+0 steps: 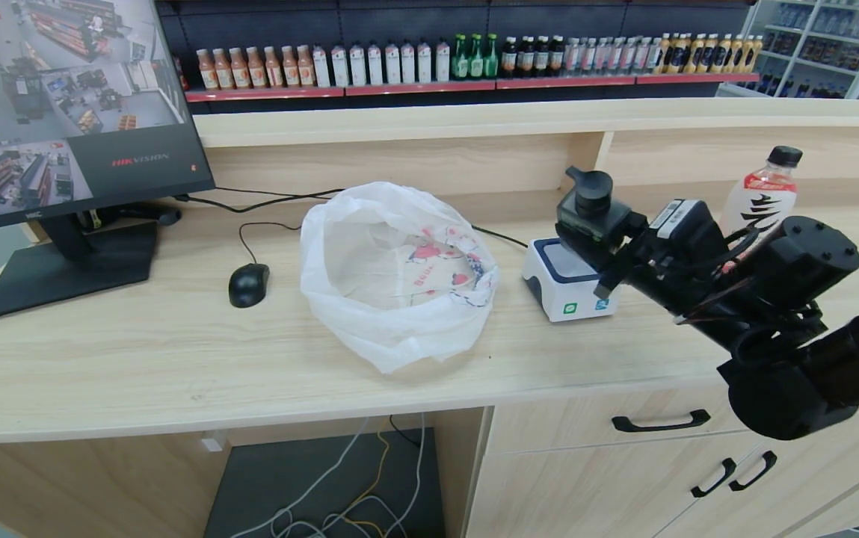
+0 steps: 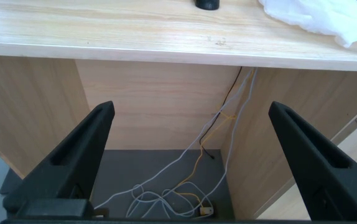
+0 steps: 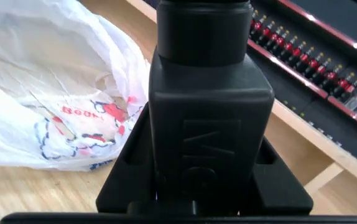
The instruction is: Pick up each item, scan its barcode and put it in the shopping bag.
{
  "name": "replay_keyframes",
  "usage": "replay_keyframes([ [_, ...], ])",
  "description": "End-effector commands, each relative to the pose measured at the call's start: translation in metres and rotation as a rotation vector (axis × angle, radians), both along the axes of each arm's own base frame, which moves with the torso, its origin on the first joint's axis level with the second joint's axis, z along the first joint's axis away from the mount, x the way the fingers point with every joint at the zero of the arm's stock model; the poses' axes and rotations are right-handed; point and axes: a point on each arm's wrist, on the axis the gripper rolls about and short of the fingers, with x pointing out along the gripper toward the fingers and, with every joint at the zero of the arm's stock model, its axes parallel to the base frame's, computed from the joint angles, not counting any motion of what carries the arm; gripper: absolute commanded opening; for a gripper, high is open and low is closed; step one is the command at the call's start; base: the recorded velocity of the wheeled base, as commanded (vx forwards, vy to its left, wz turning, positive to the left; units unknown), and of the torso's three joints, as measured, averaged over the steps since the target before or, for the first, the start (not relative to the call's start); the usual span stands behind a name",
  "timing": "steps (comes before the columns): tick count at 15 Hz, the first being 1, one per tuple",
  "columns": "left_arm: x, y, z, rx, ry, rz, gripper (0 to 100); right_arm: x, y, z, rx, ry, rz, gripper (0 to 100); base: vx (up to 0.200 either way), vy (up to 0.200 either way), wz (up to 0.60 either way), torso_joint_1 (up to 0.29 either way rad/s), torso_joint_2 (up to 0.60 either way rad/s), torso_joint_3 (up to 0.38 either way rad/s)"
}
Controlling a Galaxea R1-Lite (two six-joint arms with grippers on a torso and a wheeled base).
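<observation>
Black bottle (image 1: pixel 590 196), clamped in right gripper (image 1: pixel 599 237)

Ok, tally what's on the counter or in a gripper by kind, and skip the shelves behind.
Bottles: 2, the dark bottle in the right gripper and the pale bottle standing on the counter.
Shopping bag: 1
Scanner: 1
Mouse: 1
Monitor: 1
Total: 6

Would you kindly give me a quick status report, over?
Right gripper shut on black bottle, at the scanner. Left gripper open, just above the counter edge. Shopping bag open; path to it looks clear.
</observation>
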Motion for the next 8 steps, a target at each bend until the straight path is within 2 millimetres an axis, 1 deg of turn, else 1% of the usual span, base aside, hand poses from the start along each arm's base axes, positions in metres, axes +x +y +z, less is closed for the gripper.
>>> replay_keyframes([
  [1,0.000,0.000,0.000,0.000,0.000,0.001,100,-0.028,0.009,0.017,0.062,0.016,0.049,0,0.000,0.000,0.00,0.000,0.00,0.000],
  [2,0.000,0.000,0.000,0.000,0.000,0.001,100,-0.034,0.007,0.023,0.095,0.025,0.049,0,0.000,0.000,0.00,0.000,0.00,0.000],
  [4,0.000,0.000,0.000,0.000,0.000,0.001,100,-0.044,0.006,0.019,0.189,0.125,0.023,0,0.000,0.000,0.00,0.000,0.00,0.000],
  [6,0.000,0.000,0.000,0.000,0.000,0.001,100,-0.069,-0.005,0.009,0.355,0.283,-0.077,0,0.000,0.000,0.00,0.000,0.00,0.000],
  [8,0.000,0.000,0.000,0.000,0.000,0.001,100,-0.081,-0.009,0.009,0.447,0.332,-0.113,0,0.000,0.000,0.00,0.000,0.00,0.000],
])
